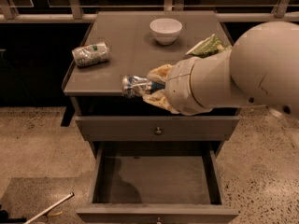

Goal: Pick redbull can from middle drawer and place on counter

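Can (pixel 132 86) out of drawer (pixel 154 183) — gripper (pixel 148 86) jaws clamped on it, at counter (pixel 131 45) front edge. Remaining: set down, release.

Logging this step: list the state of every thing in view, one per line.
Slim blue-and-silver redbull can: held sideways at front edge of grey-brown counter.
Gripper: fingers shut on it.
Wide grey middle drawer: open, empty.
Knobbed grey drawer: closed.
White-and-green can: lying sideways.
White bowl: upright.

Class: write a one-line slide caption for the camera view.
Claw grips the redbull can sideways at the front edge of the counter, above the open middle drawer.
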Available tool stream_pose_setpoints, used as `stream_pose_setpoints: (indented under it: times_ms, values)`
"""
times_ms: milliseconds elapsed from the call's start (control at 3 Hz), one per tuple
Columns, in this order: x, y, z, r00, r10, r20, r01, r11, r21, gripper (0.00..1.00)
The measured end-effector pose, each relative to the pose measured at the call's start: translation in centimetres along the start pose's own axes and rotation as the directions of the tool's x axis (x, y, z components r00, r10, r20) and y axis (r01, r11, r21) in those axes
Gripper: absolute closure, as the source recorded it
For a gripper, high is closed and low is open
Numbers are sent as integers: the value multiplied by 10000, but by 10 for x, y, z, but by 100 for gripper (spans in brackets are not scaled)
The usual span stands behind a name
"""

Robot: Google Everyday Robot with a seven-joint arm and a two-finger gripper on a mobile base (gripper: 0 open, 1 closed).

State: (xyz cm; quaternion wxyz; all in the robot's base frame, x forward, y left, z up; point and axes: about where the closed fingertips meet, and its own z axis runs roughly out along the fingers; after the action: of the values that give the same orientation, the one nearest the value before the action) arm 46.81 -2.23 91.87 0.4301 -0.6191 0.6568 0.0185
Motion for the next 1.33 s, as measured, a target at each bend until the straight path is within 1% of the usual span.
stream_pose_setpoints:
  times_ms: [333,667,1000,1333]
  values:
    - [16,-35,1,10000,1,66,-4,9994,357,100]
    - [37,-67,3,9987,126,484,-158,9977,655,100]
    - [58,-90,8,9967,357,732,-422,9951,894,100]
    - [79,-105,23,9933,735,892,-815,9926,898,100]
